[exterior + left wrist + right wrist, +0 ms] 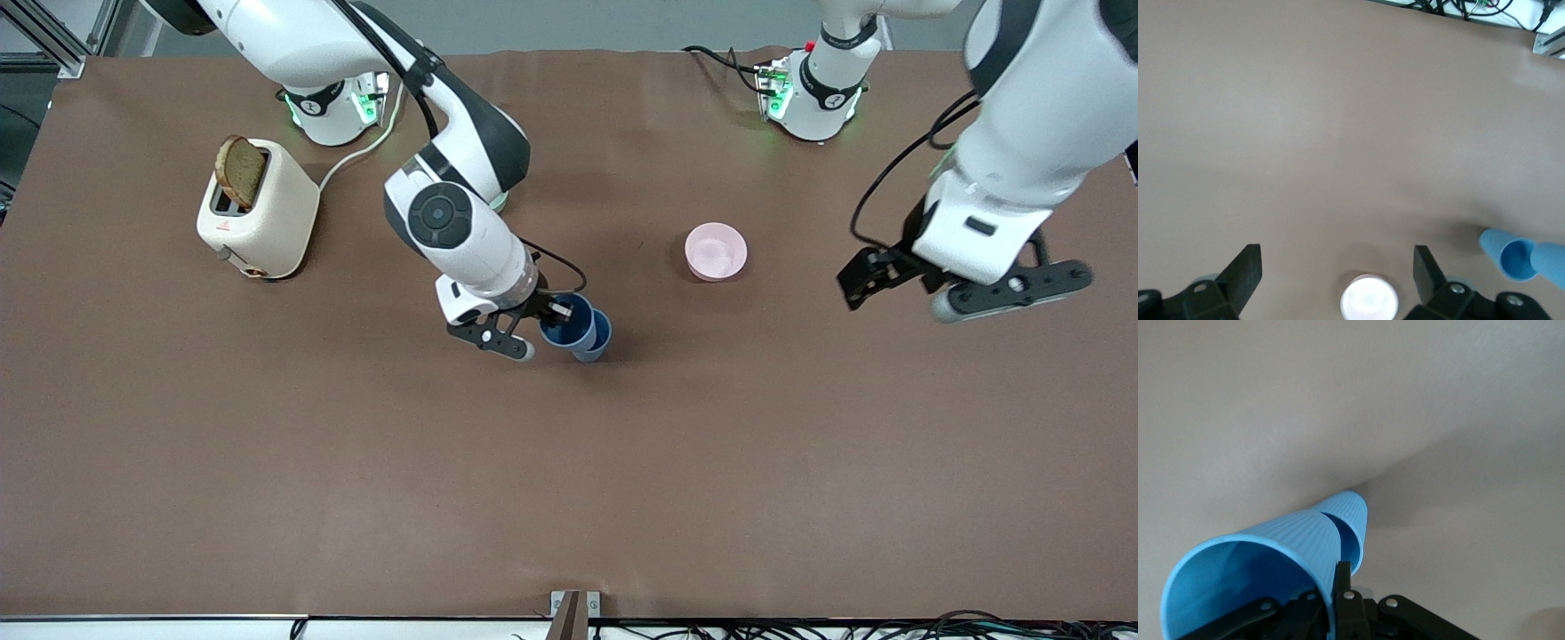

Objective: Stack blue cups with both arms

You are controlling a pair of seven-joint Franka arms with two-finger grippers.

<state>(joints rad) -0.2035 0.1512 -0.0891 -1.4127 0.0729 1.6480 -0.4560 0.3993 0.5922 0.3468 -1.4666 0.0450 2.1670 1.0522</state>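
My right gripper is shut on the rim of a blue cup and holds it tilted over the middle of the table. In the right wrist view the gripper pinches that cup's wall. The cup's narrow end is over the mouth of the second blue cup. That second cup stands on the table. My left gripper is open and empty, up in the air toward the left arm's end of the table. In the left wrist view its gripper has wide-apart fingers, with the cups far off.
A pink bowl sits on the table between the cups and my left gripper; it also shows in the left wrist view. A cream toaster with a bread slice stands toward the right arm's end.
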